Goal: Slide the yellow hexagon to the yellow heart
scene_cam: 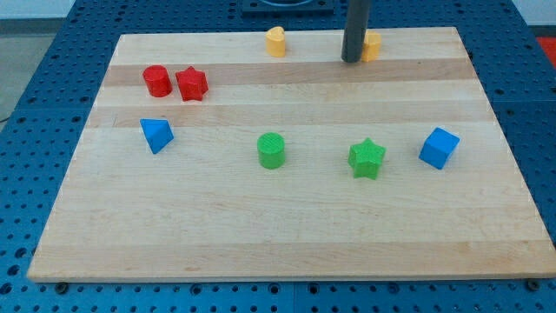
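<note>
My tip [352, 60] sits near the view's top edge of the wooden board [278, 226], touching or just shy of the yellow hexagon [372, 45]; contact can't be confirmed. Rod covers the hexagon's left part, so the hexagon shows only at the tip's right. No jaws on this rig, just a straight dark rod, so nothing spread or pinched.

Landmark: yellow hexagon. Yellow heart [275, 41] lies to its left along the same top strip of board, well apart, with the rod between them. Both yellow blocks are close to the board's top edge.

Red cylinder [157, 80] and red star [191, 84] are far left of the hexagon and slightly lower, side by side, touching or nearly so. Blue triangle-shaped block [156, 135] is lower-left of the hexagon, below the red pair. Green cylinder [271, 149] is below and left of the hexagon, roughly under the heart. Green star [367, 158] is almost straight below the hexagon, well apart. Blue cube [439, 147] is below and right of the hexagon, near the green star but not touching it.

Board rests on a blue perforated table [26, 287].
</note>
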Controlling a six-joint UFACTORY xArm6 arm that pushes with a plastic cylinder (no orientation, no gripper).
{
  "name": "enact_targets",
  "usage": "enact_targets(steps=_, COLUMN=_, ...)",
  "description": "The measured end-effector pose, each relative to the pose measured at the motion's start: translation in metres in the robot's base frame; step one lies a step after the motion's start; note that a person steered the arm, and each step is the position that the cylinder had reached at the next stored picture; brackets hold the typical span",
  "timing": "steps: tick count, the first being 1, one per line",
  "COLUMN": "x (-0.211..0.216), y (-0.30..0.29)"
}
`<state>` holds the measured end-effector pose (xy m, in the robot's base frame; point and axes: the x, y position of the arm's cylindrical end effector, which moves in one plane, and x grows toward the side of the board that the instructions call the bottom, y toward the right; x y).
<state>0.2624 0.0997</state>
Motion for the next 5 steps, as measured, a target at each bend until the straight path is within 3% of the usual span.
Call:
enact_targets(steps=2, x=0.049, y=0.057)
enact_targets(steps=4, x=-0.007, y=0.095)
enact_targets(steps=5, x=-0.025, y=0.056)
